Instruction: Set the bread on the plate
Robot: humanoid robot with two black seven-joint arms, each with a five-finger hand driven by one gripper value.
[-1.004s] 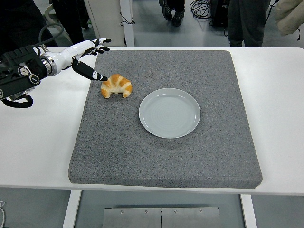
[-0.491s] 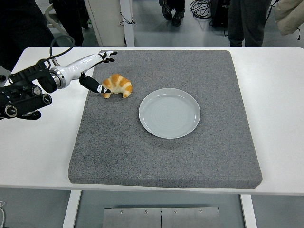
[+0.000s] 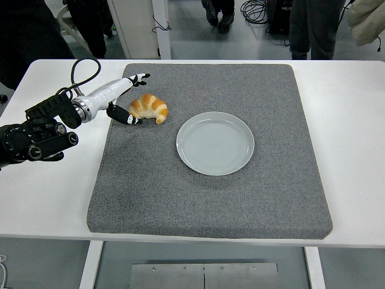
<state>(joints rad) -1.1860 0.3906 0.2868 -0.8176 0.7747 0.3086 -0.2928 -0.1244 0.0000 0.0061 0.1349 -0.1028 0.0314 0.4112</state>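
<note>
Left hand open, thumb touching croissant, fingers spread behind it

Grey floor behind the white table.

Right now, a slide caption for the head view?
Left hand open around the croissant on the grey mat; plate empty.

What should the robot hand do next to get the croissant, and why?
Probably close its fingers around the croissant. The left hand is open right beside it on the gray mat, with the thumb low at its near-left end and the other fingers spread behind it, so nothing grips it yet. The plate sits empty to the right, so a firm hold comes before any lift.
</note>
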